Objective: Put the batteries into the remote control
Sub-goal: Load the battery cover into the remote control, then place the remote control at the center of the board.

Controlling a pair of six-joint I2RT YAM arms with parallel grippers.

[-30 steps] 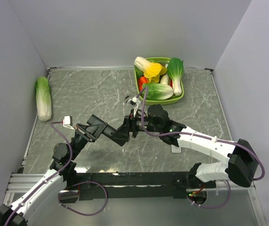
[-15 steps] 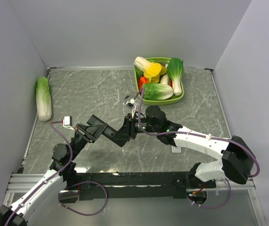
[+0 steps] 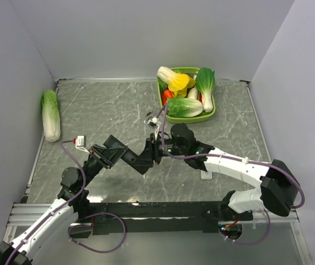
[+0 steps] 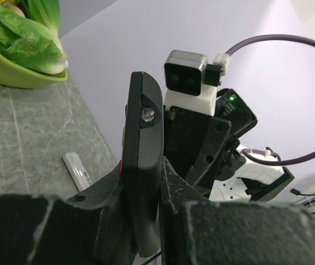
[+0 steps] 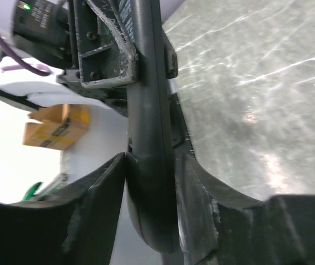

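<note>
The black remote control (image 4: 143, 127) is held with a broad face up above the table, between both arms. My left gripper (image 4: 142, 178) is shut on one end of it, and its fingers (image 4: 171, 179) press both faces. My right gripper (image 5: 150, 165) is partly open round the other end of the remote control (image 5: 146, 99), with a finger (image 5: 110, 182) to each side. From above, the left gripper (image 3: 124, 147) and right gripper (image 3: 157, 150) meet nose to nose mid-table. The batteries are out of view.
A white remote (image 3: 206, 174) lies on the table beside the right forearm, and it also shows as the white remote (image 4: 79, 171) below the held one. A green bowl (image 3: 213, 112) of vegetables stands at the back right. A cabbage (image 3: 51, 115) lies at the left wall. Two tiny dark bits (image 3: 149, 115) lie behind the grippers.
My right gripper has moved in toward the left one and narrowed its jaws round the remote. The left arm has shifted slightly right, still holding the remote.
</note>
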